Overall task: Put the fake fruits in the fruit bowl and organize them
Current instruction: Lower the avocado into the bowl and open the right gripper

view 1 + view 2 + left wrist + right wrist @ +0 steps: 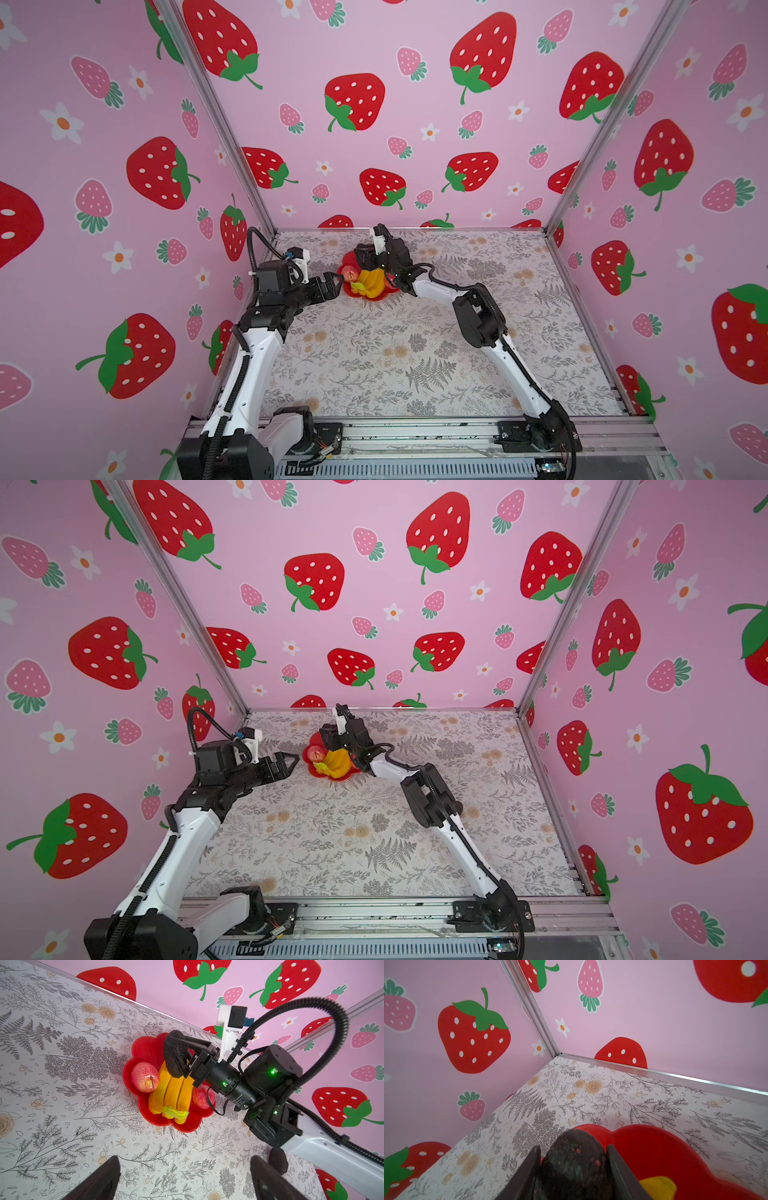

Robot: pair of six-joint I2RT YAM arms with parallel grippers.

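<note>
The red scalloped fruit bowl [352, 296] [347, 777] [148, 1048] [654, 1147] sits near the back wall. In it lie a yellow banana bunch [369, 282] [335, 760] [173, 1095] [658, 1186] and two red-pink apples [144, 1079] [202, 1097], one on each side. My right gripper [364, 254] [331, 736] [174, 1054] [573, 1147] is shut on a dark bumpy fruit [173, 1064] [575, 1165], held over the bowl's far side above the bananas. My left gripper [337, 284] [296, 761] [185, 1158] stands open and empty, just left of the bowl.
A second dark bumpy fruit [278, 1161] lies on the floral table [395, 353] under the right arm, outside the bowl. Pink strawberry-print walls and aluminium rails close in the back and sides. The bowl is close to the back left corner.
</note>
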